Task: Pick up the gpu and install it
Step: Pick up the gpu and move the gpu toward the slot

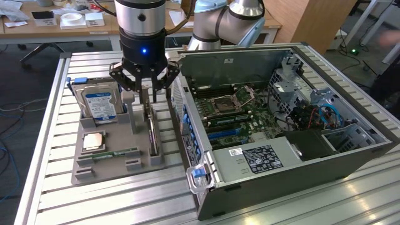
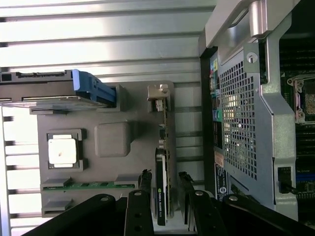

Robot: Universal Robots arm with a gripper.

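The gpu (image 1: 151, 127) is a thin black card standing on its edge in a slot of the grey holder (image 1: 109, 164), beside the open computer case (image 1: 250, 173). In the wrist view the gpu (image 2: 162, 167) has its pale metal bracket at the far end. My gripper (image 1: 145, 91) hangs directly over the card's back half. It is open, with one finger on each side of the card and a small gap between each fingertip (image 2: 144, 176) and the card. Nothing is held.
The holder also carries a silver hard drive (image 1: 100, 105) standing upright, a square processor (image 1: 93, 140) and a green memory stick (image 1: 116, 153). The case lies open, showing its motherboard (image 1: 231, 117) with blue slots. The slatted metal table (image 1: 112, 201) surrounds everything.
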